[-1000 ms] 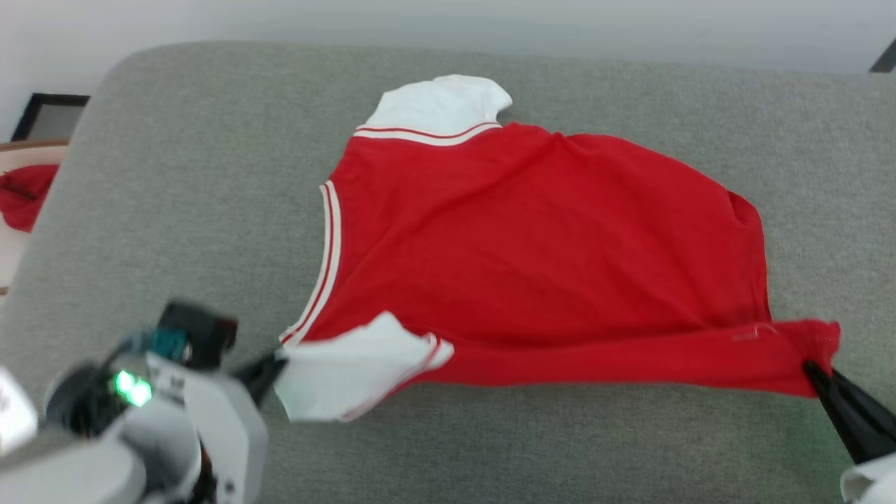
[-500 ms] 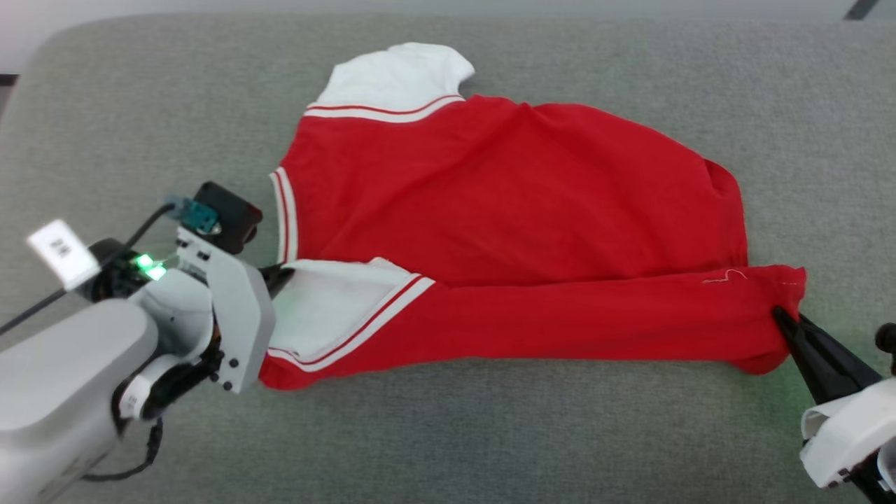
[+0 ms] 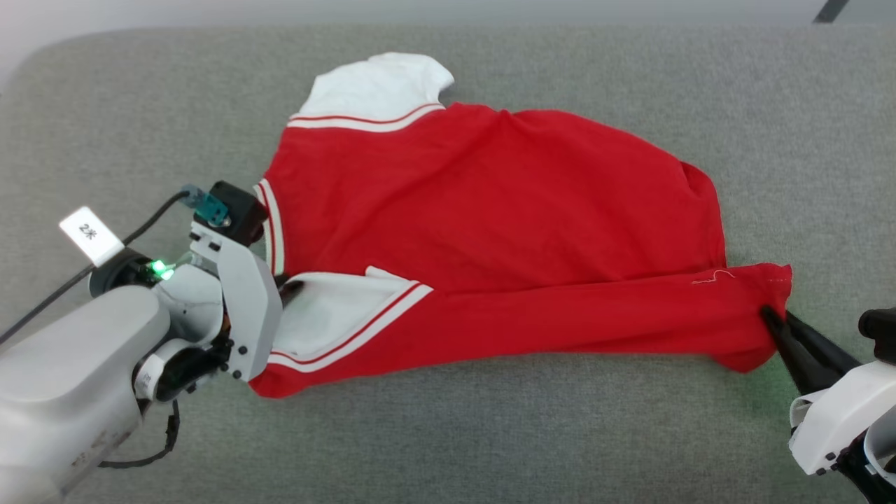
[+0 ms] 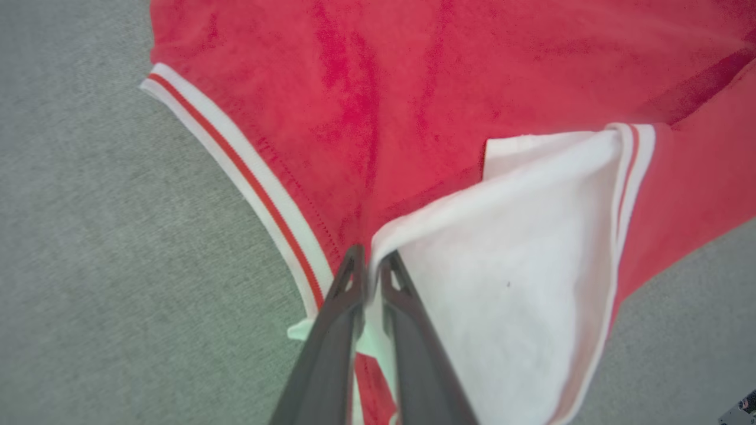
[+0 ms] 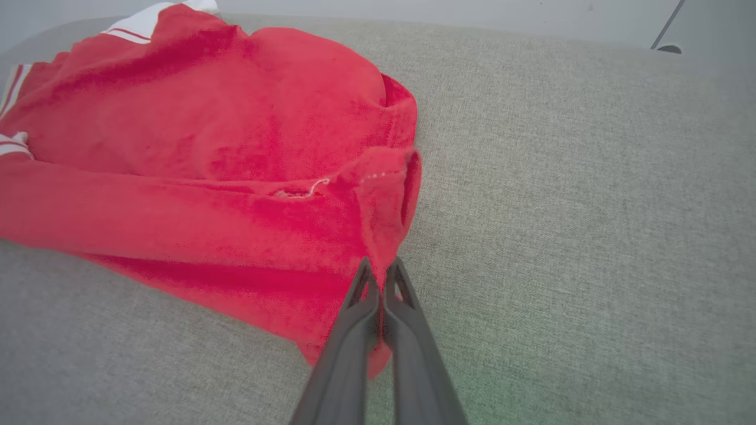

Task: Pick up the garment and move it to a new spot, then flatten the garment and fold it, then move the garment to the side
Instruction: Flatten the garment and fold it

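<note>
Cushion (image 3: 448, 448) of grey weave lies under everything, with the shirt (image 3: 490, 210) spread across its middle. Nearest, a long red band of the shirt runs between the two grippers and laps over the body behind it. At the band's left end the left gripper (image 3: 289, 285) (image 4: 372, 262) is easing open on the edge of the near sleeve (image 3: 329, 315); in the left wrist view white cloth is caught between its fingertips, just beside the striped neck trim (image 4: 236, 171). That sleeve is turned up, and its own red-and-white trim runs along its right side. At the right end the right gripper (image 3: 768, 316) (image 5: 381, 268) is clamped on the red hem corner (image 5: 384, 195), which stands a little off the cushion. Behind the band the red body lies mostly flat, with soft wrinkles and no lettering showing. Farthest off, the other sleeve (image 3: 378, 87) lies flat on the cushion, short of its back edge.
</note>
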